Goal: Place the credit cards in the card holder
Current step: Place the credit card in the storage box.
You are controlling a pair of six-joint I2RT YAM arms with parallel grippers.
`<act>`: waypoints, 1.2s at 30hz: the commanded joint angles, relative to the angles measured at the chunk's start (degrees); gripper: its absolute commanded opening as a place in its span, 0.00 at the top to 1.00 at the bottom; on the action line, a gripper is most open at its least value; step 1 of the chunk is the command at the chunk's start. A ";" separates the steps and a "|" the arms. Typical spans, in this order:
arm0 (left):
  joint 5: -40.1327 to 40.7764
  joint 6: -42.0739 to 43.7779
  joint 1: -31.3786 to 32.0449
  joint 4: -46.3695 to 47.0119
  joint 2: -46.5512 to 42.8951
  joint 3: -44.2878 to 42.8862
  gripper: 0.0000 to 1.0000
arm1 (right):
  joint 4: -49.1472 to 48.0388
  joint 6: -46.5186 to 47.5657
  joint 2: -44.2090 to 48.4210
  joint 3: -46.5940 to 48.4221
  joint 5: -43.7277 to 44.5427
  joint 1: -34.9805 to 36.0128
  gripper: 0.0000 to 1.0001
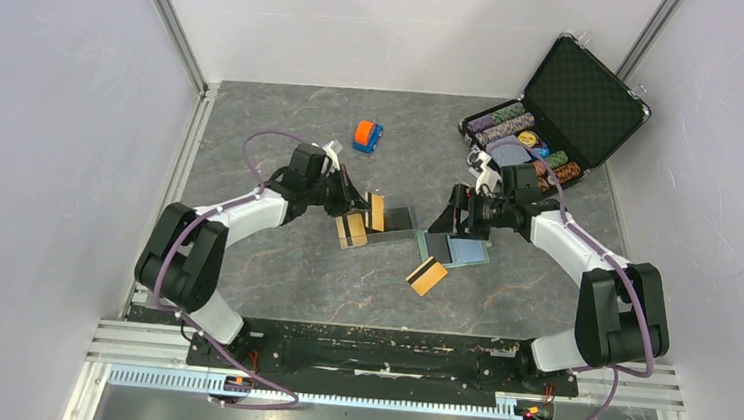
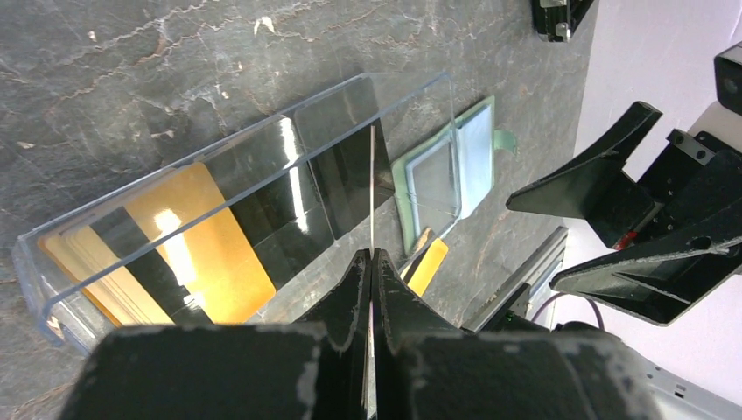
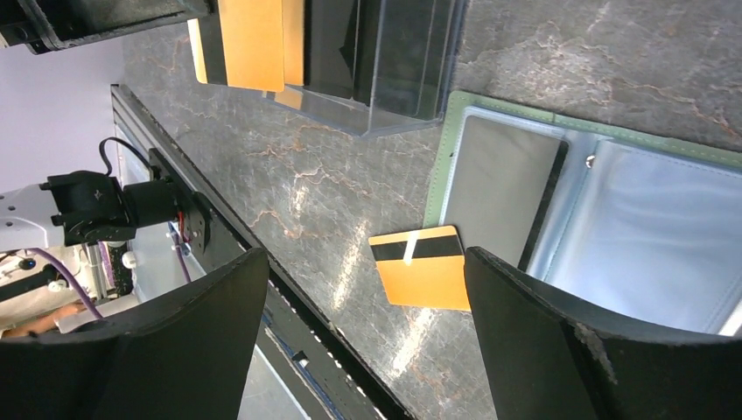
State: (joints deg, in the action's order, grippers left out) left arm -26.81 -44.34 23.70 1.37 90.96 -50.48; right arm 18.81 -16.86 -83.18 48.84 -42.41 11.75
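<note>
Grey table (image 1: 293,264): stone-look top, with both arms reaching over its middle.
Left gripper (image 2: 372,258): jaws pinched tight together on one thin card.
Held card (image 1: 376,211): orange-gold and standing on its edge. The left wrist view shows only its thin edge. It is up over the tray.
Tray (image 2: 39,271): clear plastic, long and low, lying flat on the table just beside the holder.
Cards in tray: some orange-gold (image 2: 201,254) and some shiny black (image 2: 271,201), lying partly over each other. I cannot tell how many.
Holder (image 1: 457,249): lying open and flat near the middle of the table. It has a green rim, is pale blue inside and has clear pockets.
Card in holder (image 3: 503,188): one dark card sits in the pocket on the tray's side.
Loose card (image 1: 427,275): orange-gold with a black stripe, flat on the table. It lies at a slant, close to the holder on the side towards the arm bases.
Right gripper (image 3: 366,255): jaws spread wide with nothing between them. It hangs over the tray-side edge of the holder.
Toy car (image 1: 368,135): orange and blue, well apart, further back.
Chip case (image 1: 556,114): black, lid up, at the far right corner.
</note>
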 commanded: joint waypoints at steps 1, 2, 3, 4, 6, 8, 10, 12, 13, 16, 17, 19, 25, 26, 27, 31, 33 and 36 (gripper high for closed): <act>2.82 3.46 -0.25 -0.03 0.44 -1.78 0.97 | 1.05 1.95 1.04 -0.24 1.54 -0.60 0.15; 2.99 3.60 -0.26 -0.04 0.45 -1.64 0.96 | 1.05 1.99 0.96 -0.24 1.54 -0.63 0.15; 2.74 3.86 -0.32 -0.13 0.53 -1.64 0.94 | 1.05 1.97 0.91 -0.24 1.46 -0.63 0.15; 2.43 3.94 -0.32 -0.14 0.74 -1.66 0.93 | 1.05 1.97 0.78 -0.24 1.46 -0.60 0.15; 1.94 4.07 -0.28 -0.38 1.14 -1.73 0.87 | 1.05 1.99 0.70 -0.24 1.46 -0.59 0.15; 1.76 4.08 -0.24 -0.48 1.28 -1.73 0.78 | 1.16 2.01 0.63 -0.37 1.75 -0.61 0.15; 2.04 4.37 -0.32 -0.68 1.03 -1.73 0.67 | 1.42 2.13 0.73 -0.41 2.18 -0.59 0.15; 2.98 5.17 -0.35 -1.81 0.48 -2.05 0.58 | 2.04 2.55 0.75 -0.48 2.88 -0.65 0.14; 3.60 5.75 -0.31 -3.31 -0.06 -2.27 0.54 | 2.45 2.82 0.85 -0.52 3.25 -0.67 0.14; 5.89 7.59 -0.24 -6.11 -1.94 -2.91 0.44 | 4.04 3.59 0.83 -0.50 5.06 -0.68 0.14; 6.84 8.14 -0.24 -7.01 -2.60 -3.16 0.43 | 4.59 3.78 0.90 -0.50 5.50 -0.69 0.14; 8.07 9.20 -0.18 -8.90 -4.28 -3.53 0.42 | 5.82 4.15 1.01 -0.66 6.96 -0.67 0.14; 3.48 10.53 2.16 -10.72 -6.33 -4.19 0.42 | 8.02 3.59 2.15 -3.24 9.08 -1.11 0.14; 2.36 10.80 3.11 -10.75 -6.11 -4.27 0.43 | 8.09 3.34 2.45 -4.03 9.08 -1.24 0.14; 1.10 10.88 4.46 -10.77 -5.78 -4.36 0.43 | 8.11 3.02 2.74 -5.02 9.10 -1.41 0.16; -2.59 12.23 10.42 -10.14 -4.72 -4.91 0.43 | 8.23 2.11 3.75 -7.88 8.76 -2.87 0.20; -4.59 12.77 13.27 -9.30 -3.75 -5.30 0.44 | 8.06 1.80 3.84 -9.18 7.75 -3.64 0.21; -7.25 13.71 15.99 -8.67 -1.23 -6.55 0.44 | 7.26 0.89 4.25 -11.16 6.03 -4.29 0.23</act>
State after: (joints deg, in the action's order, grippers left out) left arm -28.38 -34.54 36.56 -8.60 87.15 -53.91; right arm 26.79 -14.63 -80.79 39.57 -34.50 8.34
